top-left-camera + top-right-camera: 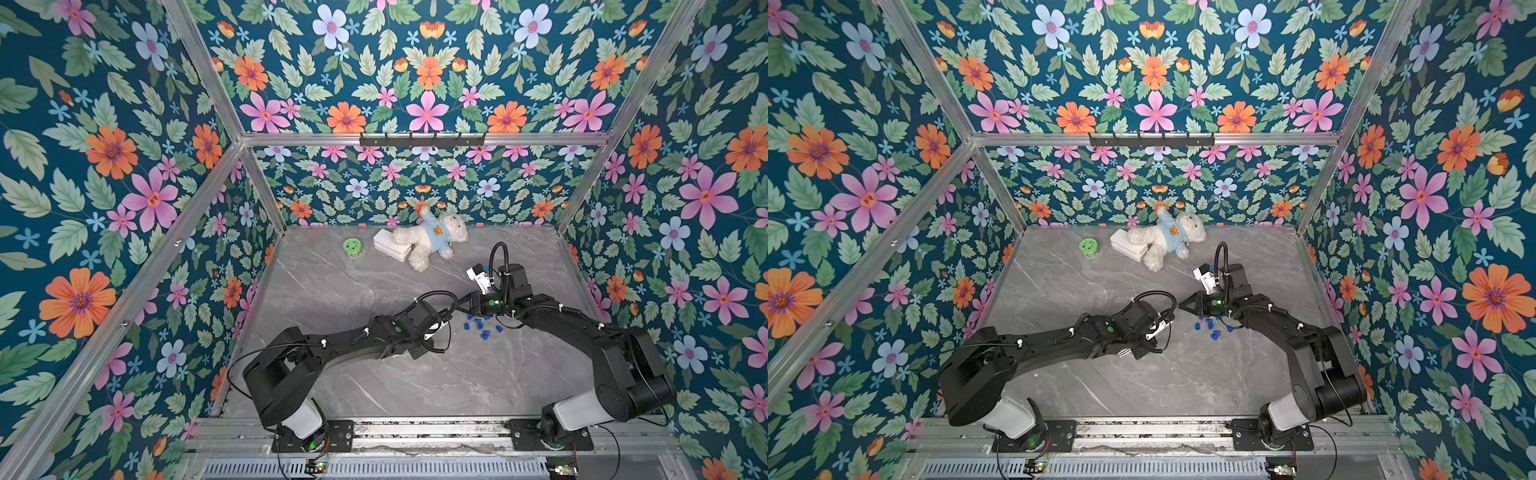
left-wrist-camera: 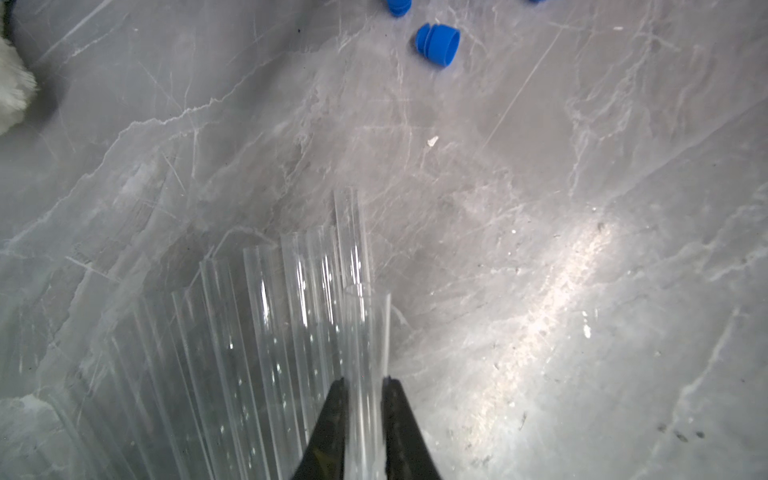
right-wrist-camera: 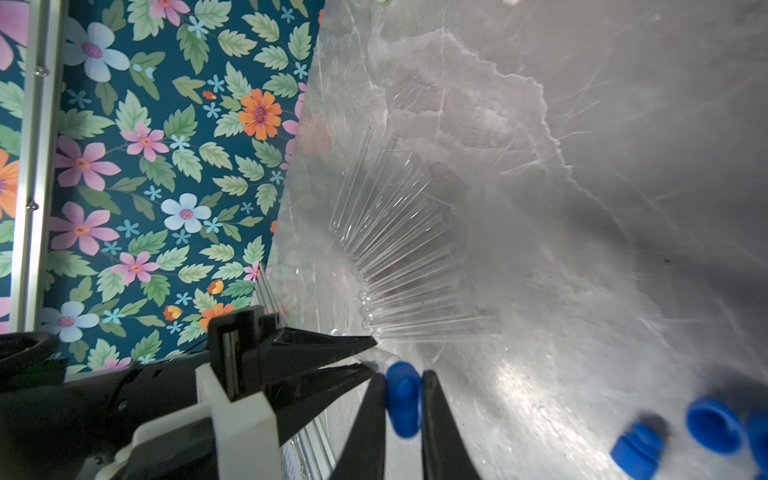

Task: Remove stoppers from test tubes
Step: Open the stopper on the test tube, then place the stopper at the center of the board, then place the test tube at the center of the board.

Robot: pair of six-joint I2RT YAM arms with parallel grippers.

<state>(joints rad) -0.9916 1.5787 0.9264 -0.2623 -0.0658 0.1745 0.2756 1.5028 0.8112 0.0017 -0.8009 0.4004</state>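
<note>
Stopper [image 3: 402, 401] sat pinched in our right gripper [image 3: 403, 374], just beside the open mouth of the tube [image 2: 365, 332], which ran straight out from our left gripper [image 2: 365, 380], clamped on it; the loose stoppers [image 3: 712, 424] lay nearer our right arm [image 1: 573, 320].

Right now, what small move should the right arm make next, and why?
Probably swing the right end effector to the loose stoppers and open it. Its stopper looks free already: the tube in the left end effector shows an open mouth.
</note>
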